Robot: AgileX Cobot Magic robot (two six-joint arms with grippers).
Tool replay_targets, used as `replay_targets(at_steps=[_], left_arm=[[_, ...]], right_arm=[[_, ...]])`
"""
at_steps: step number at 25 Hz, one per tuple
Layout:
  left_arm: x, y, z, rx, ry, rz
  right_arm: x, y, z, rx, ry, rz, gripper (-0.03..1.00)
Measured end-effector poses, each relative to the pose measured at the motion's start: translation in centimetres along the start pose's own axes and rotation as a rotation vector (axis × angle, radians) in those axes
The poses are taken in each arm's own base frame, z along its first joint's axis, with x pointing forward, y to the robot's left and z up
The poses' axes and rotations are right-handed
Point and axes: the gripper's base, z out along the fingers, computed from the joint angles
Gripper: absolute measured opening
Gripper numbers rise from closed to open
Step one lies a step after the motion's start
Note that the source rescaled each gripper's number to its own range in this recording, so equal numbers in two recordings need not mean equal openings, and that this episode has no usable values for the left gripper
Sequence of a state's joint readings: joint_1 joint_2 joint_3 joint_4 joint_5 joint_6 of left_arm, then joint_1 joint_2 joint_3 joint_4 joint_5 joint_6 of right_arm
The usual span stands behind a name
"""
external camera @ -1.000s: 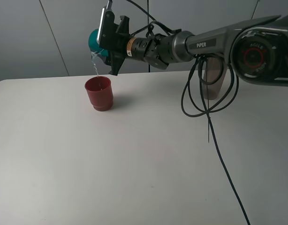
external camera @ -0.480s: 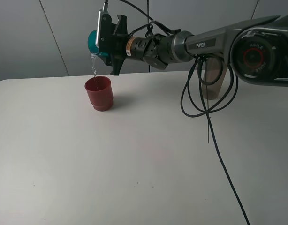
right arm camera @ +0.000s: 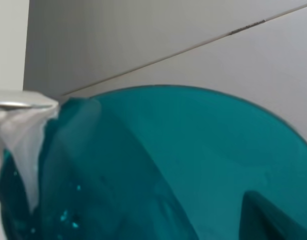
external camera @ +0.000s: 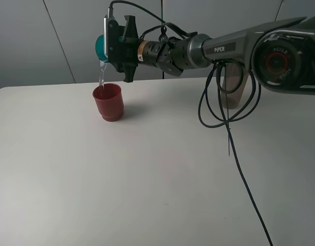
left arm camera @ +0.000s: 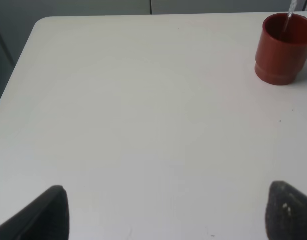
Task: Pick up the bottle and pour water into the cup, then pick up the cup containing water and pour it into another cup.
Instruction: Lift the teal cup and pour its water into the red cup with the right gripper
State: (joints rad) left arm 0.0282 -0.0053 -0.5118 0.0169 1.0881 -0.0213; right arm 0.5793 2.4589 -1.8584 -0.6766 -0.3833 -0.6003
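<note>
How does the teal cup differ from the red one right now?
The teal cup is translucent, the red cup opaque. The teal cup hangs tilted in the right gripper; the red cup stands upright on the table. Water runs out of the teal cup into the red cup. Both are lidless.

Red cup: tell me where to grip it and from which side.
I'd grip the red cup on its wall above the stepped base ring, coming level from its left in the exterior view. It stands upright, and the teal cup is pouring water into its mouth, so the top is blocked.
</note>
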Motion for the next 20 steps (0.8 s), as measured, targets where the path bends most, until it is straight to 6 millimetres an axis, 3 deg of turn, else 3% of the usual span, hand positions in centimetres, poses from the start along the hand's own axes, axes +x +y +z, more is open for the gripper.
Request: replay_targets(at_steps=[20], left_arm=[[0.0,0.0,0.0,0.0,0.0,0.0]], right_arm=[[-0.19,-0.29,-0.01,0.034,-0.017,-0.225,0.05]])
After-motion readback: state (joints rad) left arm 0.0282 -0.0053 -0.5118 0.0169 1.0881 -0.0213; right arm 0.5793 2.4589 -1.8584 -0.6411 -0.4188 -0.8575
